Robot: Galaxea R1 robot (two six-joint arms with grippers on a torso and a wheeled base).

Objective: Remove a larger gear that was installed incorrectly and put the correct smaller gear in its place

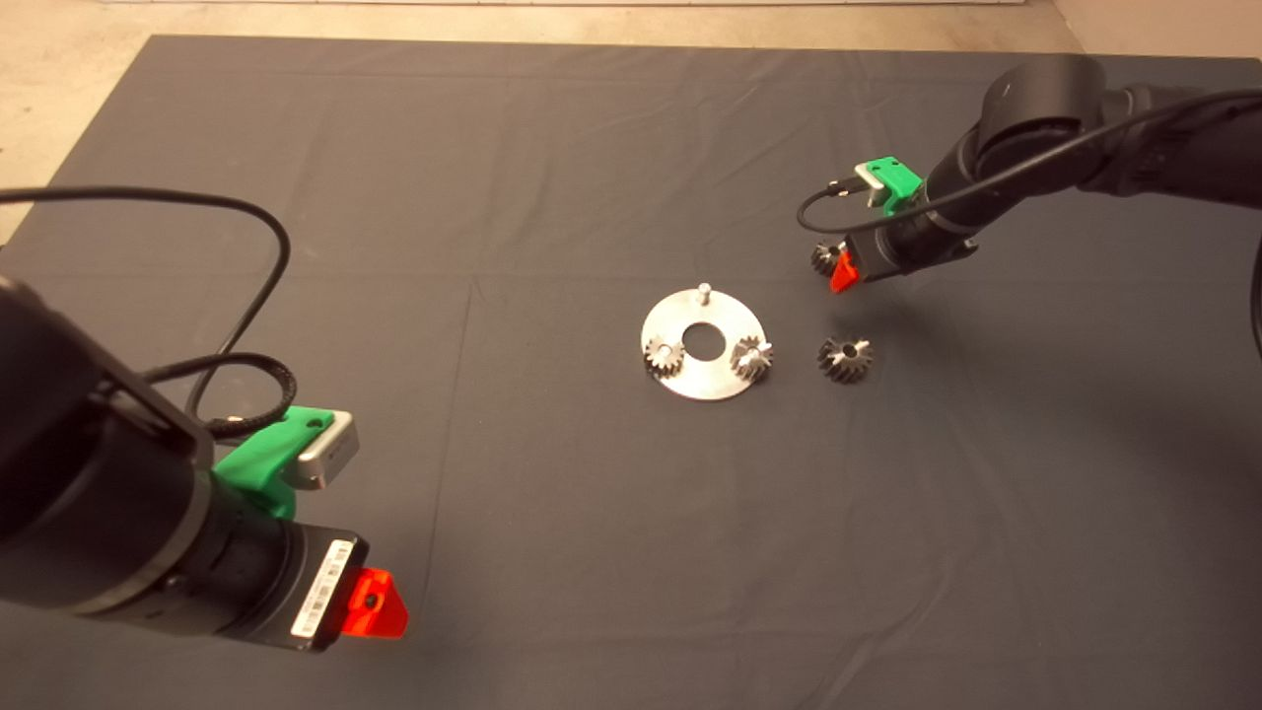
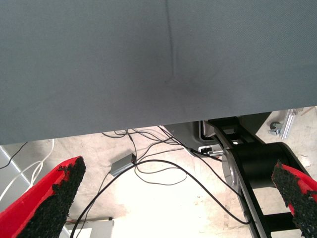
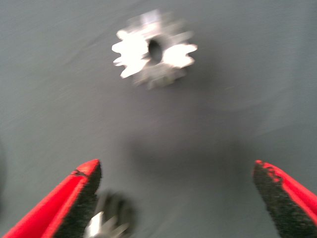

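The dark mat (image 1: 552,177) covers the bench, and both black arms reach in over it. The left tool (image 2: 176,191) waits low at the near left corner, released, its pads wide apart with only mat edge and floor cables between them. The right tool (image 3: 177,173) is at work on the far right of the mat, tipped down, also released with its fingers spread wide. Mid-mat lies the round plate (image 1: 718,383), with two small gears seated on its near side and its far peg (image 1: 703,290) standing bare. The larger gear (image 1: 845,359) lies on the mat just right of the plate, so the removal looks done. The smaller gear (image 1: 823,258) sits on the mat further back, ahead of the right tool's red fingertips and roughly in line with the gap between them. I'd judge the step in hand to be the pickup of that gear. The next move calls for shifting the tool forward until the gear sits midway between the pads, lowering, clenching on its teeth, then carrying it to the bare peg and lining the hole up over it.
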